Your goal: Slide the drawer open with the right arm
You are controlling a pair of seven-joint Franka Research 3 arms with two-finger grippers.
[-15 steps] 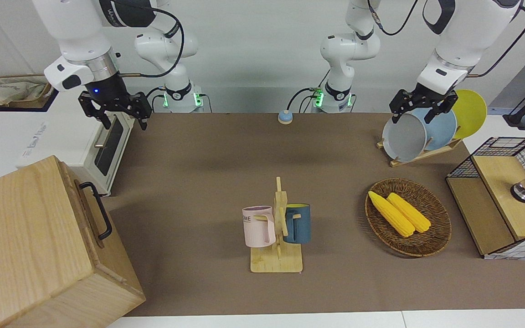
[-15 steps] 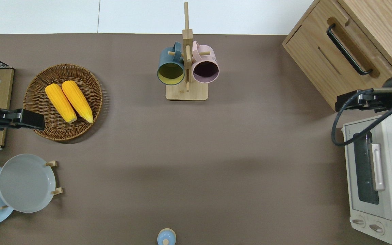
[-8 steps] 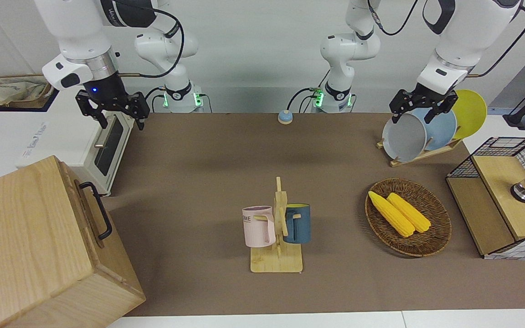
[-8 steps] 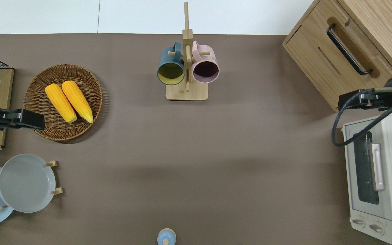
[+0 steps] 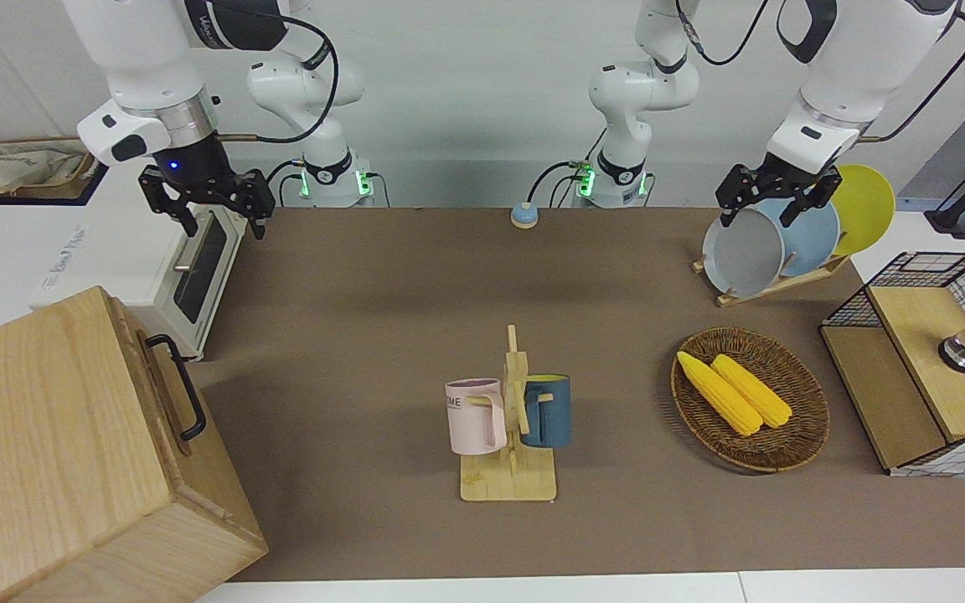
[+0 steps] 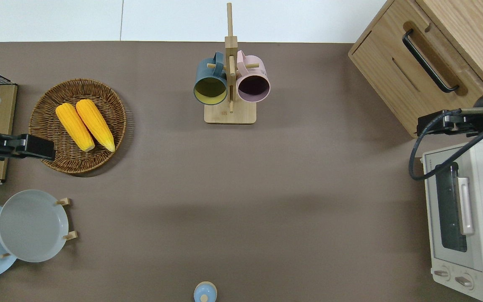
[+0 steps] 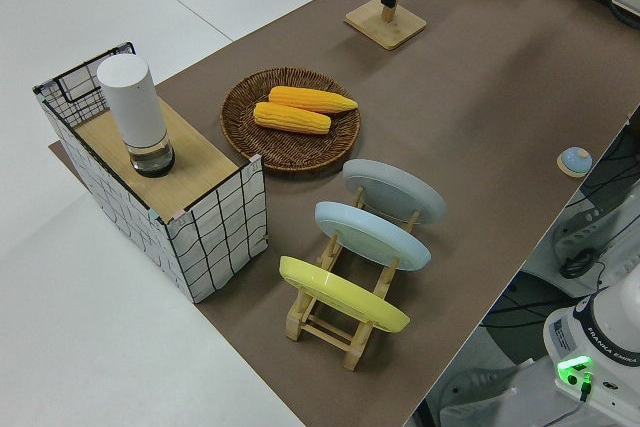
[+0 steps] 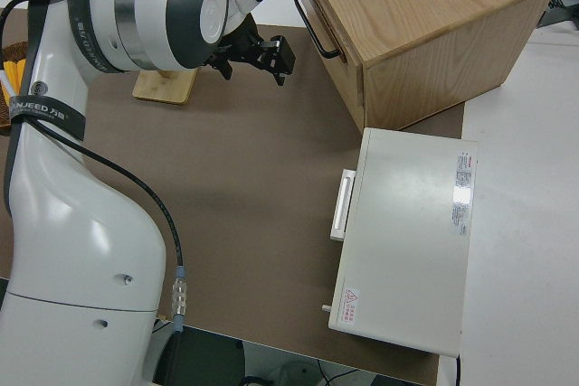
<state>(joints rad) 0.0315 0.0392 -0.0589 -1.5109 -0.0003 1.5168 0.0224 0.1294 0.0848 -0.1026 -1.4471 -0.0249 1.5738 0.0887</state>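
Hardly anything has shifted over the last second: my right hand [image 5: 213, 211] has crept slightly toward the right arm's end of the counter and now hangs with its fingers spread and nothing between them. From overhead it sits over the gap where the corner of the wooden cabinet [image 6: 455, 25] meets the toaster oven [image 6: 472, 226]. I see the drawer [image 6: 417, 71] shut, its black bar handle [image 6: 428, 60] untouched, farther from the robots than the oven, at the counter's corner. Open brown counter [image 6: 308, 188] lies in front of the drawer. The mug rack [image 6: 229, 84] stands well apart from it. My left arm is parked, its hand [image 5: 771, 201] spread too.
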